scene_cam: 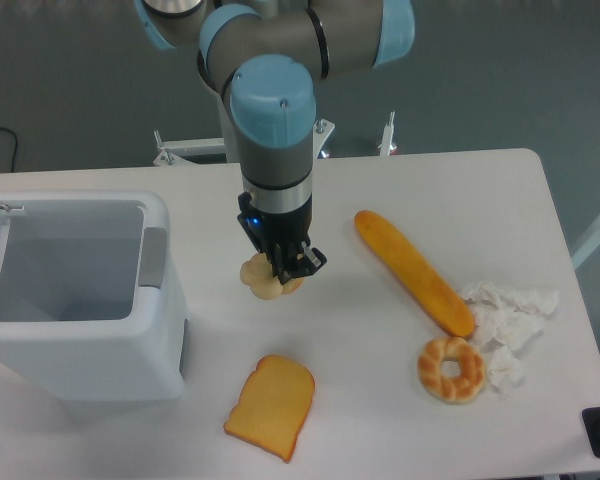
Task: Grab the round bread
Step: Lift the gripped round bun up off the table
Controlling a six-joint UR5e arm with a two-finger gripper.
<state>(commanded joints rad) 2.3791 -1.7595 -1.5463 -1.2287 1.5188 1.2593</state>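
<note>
Gripper (280, 272): fingers clamped on round bread (263, 279), bun gripped from above, apparently raised for pickup.

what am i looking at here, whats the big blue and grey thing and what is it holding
That is a robot arm, filmed by one fixed camera looking down at a white table. At its tip is a gripper, two fingers closed on a small pale round bread. Also on the table: a long loaf, a ring-shaped bread, a toast slice, some crumpled paper, and an open white bin on the left.
</note>
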